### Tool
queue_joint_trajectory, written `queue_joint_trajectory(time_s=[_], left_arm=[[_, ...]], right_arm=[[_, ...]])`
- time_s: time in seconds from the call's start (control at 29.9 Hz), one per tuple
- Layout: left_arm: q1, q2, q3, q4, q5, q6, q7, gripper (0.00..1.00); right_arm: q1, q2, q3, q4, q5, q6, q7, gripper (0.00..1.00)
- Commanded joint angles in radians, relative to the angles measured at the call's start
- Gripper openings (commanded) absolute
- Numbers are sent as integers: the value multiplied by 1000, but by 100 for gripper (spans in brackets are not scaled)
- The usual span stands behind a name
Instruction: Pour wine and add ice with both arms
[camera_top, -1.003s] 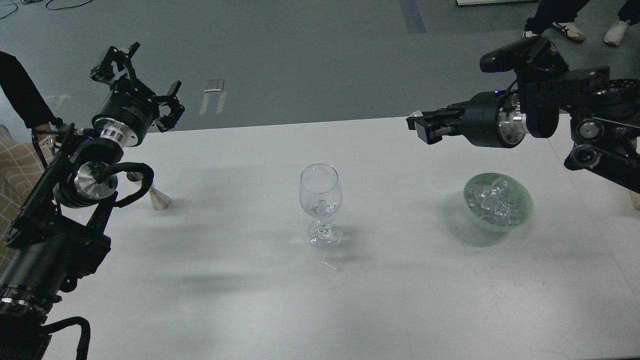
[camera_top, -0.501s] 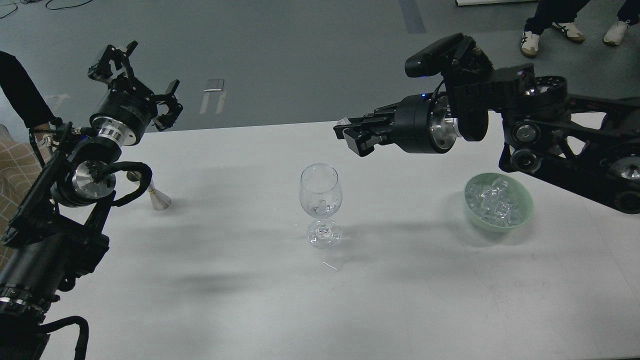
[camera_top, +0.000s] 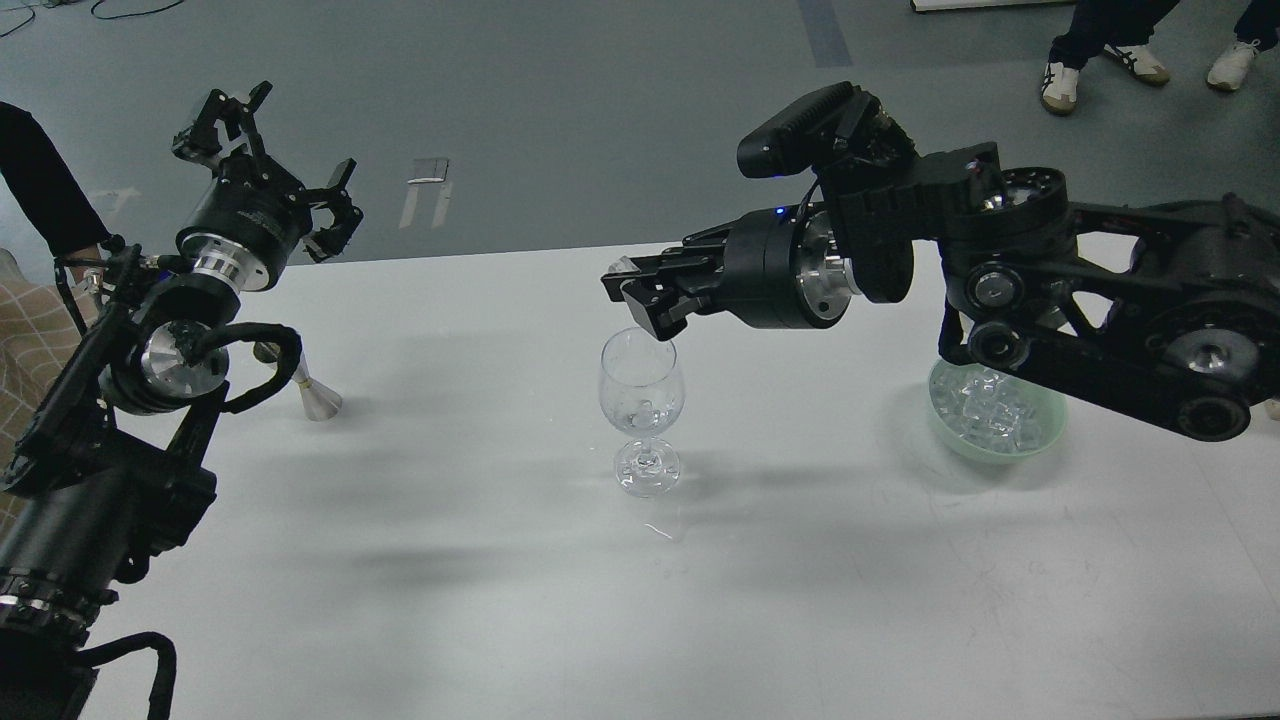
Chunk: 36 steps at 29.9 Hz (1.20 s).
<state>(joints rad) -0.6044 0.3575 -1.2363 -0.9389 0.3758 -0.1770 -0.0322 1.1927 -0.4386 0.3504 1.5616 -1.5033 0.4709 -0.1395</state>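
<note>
Hovering at the rim of the wine glass (camera_top: 642, 400), with the right gripper (camera_top: 632, 295) pinching a small clear ice cube (camera_top: 622, 266) between near-closed fingers (camera_top: 650, 318), tips pointing leftward and sitting just above the far edge of the rim. Standing upright at mid-surface, the glass, its long axis vertical, mouth open straight up, holding what looks like a little clear wine and a cube or two low in the bowl, though hard to tell apart. Lying directly below the fingertips, that mouth, so likely only some lowering needed before release; judged risk, a drop clipping the rim and bouncing onto the white surface (camera_top: 500, 600). Resting well to the right, under the right arm, the green bowl (camera_top: 1040, 440) with the remaining ice. Raised far off at the left, well apart from the glass, the left gripper (camera_top: 262, 165), spread and empty, above a small metal jigger (camera_top: 312, 395). Clearly nearer, the right arm.
</note>
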Motion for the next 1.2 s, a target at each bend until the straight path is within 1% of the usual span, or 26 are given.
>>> queue_joint_trajectory(time_s=[0.0,0.64,0.74,1.17], left_arm=[[2,0,-2,0,0,-1,0,98],[2,0,-8,0,0,-1,0,98],[3,0,-8,0,0,-1,0,98],[2,1,-8,0,0,-1,0,98]], right_arm=[[-7,1,-5,2,0,0,0,0],[-47,11,-11,14,0,2,-6,0],[-50,11,-11,14,0,2,-15,0],[-62,11,-13,12,0,15,-15,0]])
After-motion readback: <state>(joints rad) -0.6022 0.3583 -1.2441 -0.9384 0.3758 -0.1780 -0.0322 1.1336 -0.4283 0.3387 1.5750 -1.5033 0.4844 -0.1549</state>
